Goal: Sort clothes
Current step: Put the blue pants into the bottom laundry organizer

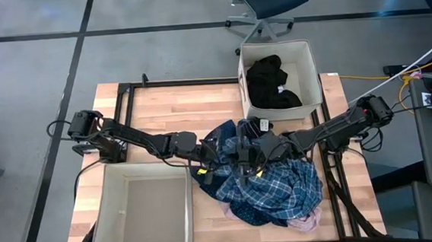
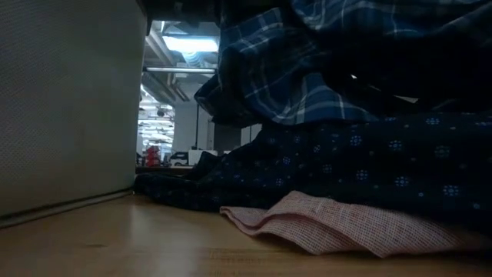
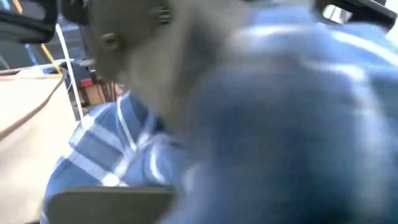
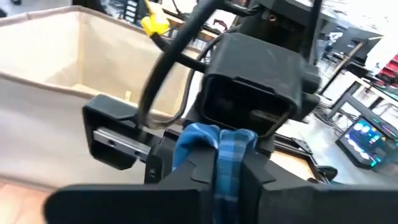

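Note:
A pile of clothes lies mid-table. On top is the blue plaid shirt (image 1: pixel 275 187), over a navy white-dotted garment (image 2: pixel 369 161) and a pale pink piece (image 2: pixel 330 223) that rests flat on the wood. My right gripper (image 1: pixel 258 155) comes in from the table's right and is shut on the plaid shirt. My left gripper (image 1: pixel 220 155) faces it from the left, close against the same shirt. Blue plaid cloth (image 3: pixel 249 124) fills the left wrist view. A black garment (image 1: pixel 274 82) lies in the far box. My right gripper pinches a bunched fold of the blue plaid shirt (image 4: pixel 217 149) between its two fingers. It comes nearly level from the table's right side. The fold stands up out of the fingers toward the left gripper (image 4: pixel 249 106). The rest of the shirt lies on the pile.
A beige fabric box (image 1: pixel 308 53) stands at the table's far right with the black garment inside. A second beige box (image 1: pixel 108 220) sits at the near left, its wall filling the left of the low view (image 2: pixel 69 100). An office chair stands beyond the far edge.

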Tool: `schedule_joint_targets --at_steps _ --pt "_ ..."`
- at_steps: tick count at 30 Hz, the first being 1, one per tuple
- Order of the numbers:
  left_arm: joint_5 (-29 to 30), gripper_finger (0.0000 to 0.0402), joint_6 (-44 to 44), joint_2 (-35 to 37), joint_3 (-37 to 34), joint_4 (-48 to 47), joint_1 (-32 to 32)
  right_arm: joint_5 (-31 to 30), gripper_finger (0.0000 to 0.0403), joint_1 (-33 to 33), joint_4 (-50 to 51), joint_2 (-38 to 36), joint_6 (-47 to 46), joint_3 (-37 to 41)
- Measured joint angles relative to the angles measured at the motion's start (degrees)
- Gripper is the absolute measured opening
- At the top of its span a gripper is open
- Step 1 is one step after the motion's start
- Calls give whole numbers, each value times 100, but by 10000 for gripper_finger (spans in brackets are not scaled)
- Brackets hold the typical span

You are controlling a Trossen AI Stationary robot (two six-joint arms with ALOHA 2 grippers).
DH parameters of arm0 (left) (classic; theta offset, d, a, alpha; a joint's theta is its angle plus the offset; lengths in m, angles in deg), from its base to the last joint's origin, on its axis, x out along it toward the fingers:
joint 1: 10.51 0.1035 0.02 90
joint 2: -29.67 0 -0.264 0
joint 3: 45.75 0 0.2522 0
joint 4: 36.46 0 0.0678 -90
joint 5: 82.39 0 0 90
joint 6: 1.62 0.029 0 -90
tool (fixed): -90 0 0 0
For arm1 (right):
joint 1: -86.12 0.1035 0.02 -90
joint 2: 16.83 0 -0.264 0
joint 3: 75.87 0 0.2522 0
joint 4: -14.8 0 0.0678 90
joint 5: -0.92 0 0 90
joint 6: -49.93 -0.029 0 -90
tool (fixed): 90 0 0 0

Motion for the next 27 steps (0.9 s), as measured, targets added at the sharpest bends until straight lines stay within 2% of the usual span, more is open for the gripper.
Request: schedule_joint_targets --at_steps 5,9,15,22,27 --pt "-37 6 27 0 0 71 7 -450 92 116 54 -88 -170 2" --pt "-34 3 -90 25 10 84 -1 -849 148 363 337 -450 -397 7" --pt "-31 2 -234 110 11 28 -37 -1906 196 1120 1959 -1432 -979 7" --pt "-25 2 -501 513 9 48 -61 -2311 202 1943 4803 -2409 -3166 7" --pt "-21 2 -705 1038 9 -21 -68 -3539 202 2572 6483 -2665 -5340 455"
